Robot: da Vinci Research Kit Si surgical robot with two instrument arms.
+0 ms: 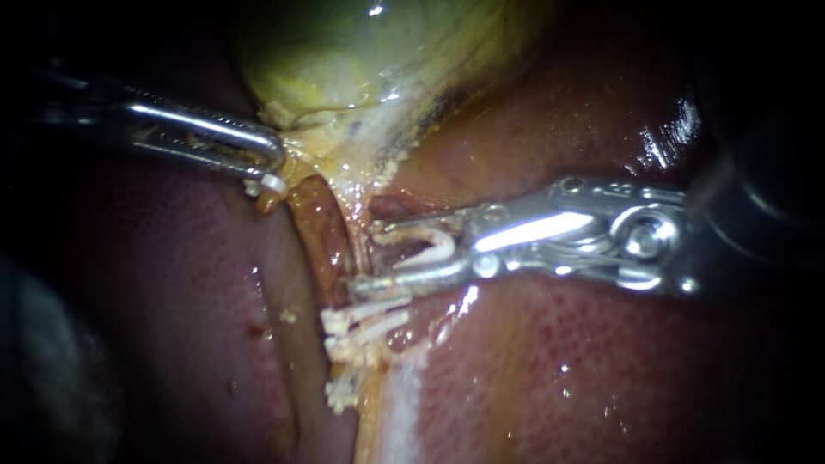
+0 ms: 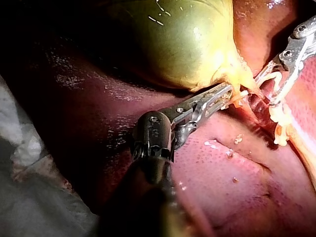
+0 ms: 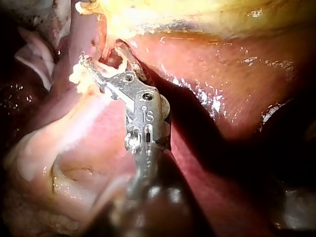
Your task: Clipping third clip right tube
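Count: 2 instruments, 1 gallbladder, 1 liver, 1 tube seen plainly, 1 carried clip, and placed clips in 3 white bunches (exact no. can't be told).

L instrument (image 1: 277, 163): enters from the left. Its hand, two jaws, is clamped on the yellow neck of the gallbladder (image 1: 369, 51). A small white bit (image 1: 271, 183) sits just under the tip; can't tell what it is.

R instrument (image 1: 365, 258): hand stands wide apart w/ a white U-shaped clip (image 1: 430, 247) seated between the two jaws, both touching it. The tips reach the right edge of the brown tube (image 1: 320, 232), which runs down from the gallbladder neck over the liver (image 1: 559, 378). Can't tell if the tube lies inside the clip's legs. The placed clips (image 1: 365, 328) sit across the tube, just below the lower jaw.

Views:
- **Endo view:** only this one shows the clip's U shape in full and the 3 separate bunches.
- **L wrist view:** shows the L instrument (image 2: 228, 96) on the neck, w/ far more of the gallbladder (image 2: 182, 39). The R instrument (image 2: 266, 91) is ahead of it, and there is a pale sheet (image 2: 19, 138) beside the liver (image 2: 232, 197).
- **R wrist view:** the R instrument (image 3: 98, 69) is seen from behind. Both jaws can be seen, and the placed clips (image 3: 79, 74) are merged into one lump beside one tip.
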